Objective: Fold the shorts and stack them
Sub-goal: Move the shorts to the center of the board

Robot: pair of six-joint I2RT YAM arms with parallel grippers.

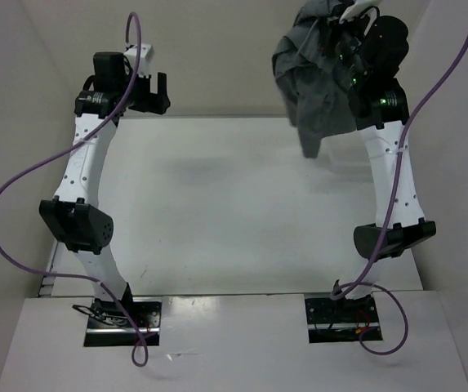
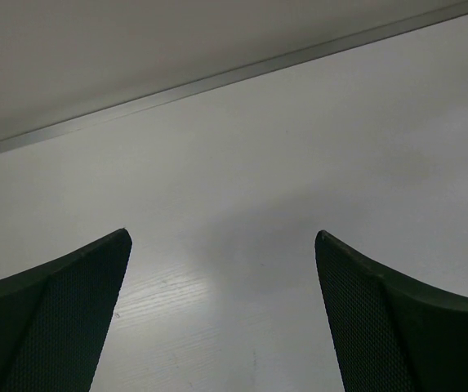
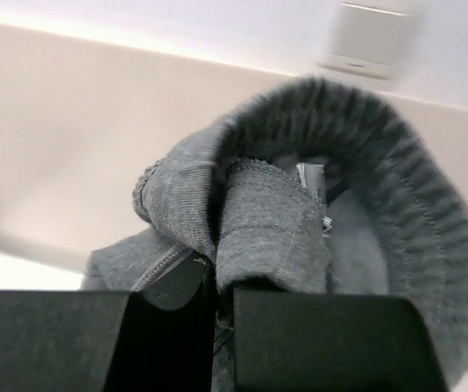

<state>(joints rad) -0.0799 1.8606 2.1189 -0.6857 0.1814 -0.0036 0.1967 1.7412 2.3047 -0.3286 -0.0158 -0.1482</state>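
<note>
The grey shorts (image 1: 315, 86) hang bunched in the air at the back right, high above the table (image 1: 217, 204). My right gripper (image 1: 337, 24) is shut on their upper edge. In the right wrist view plain grey cloth (image 3: 274, 237) is pinched between the two dark fingers (image 3: 323, 343) of the right gripper (image 3: 221, 306), and the ribbed waistband loops above them. My left gripper (image 1: 145, 84) is raised at the back left, far from the shorts. In the left wrist view the left gripper (image 2: 221, 245) is open with only bare table between its fingers.
A pale wall (image 1: 217, 57) rises behind the table's far edge, with side walls left and right. Purple cables (image 1: 21, 180) loop beside both arms. A white wall plate (image 3: 368, 37) shows above the shorts in the right wrist view.
</note>
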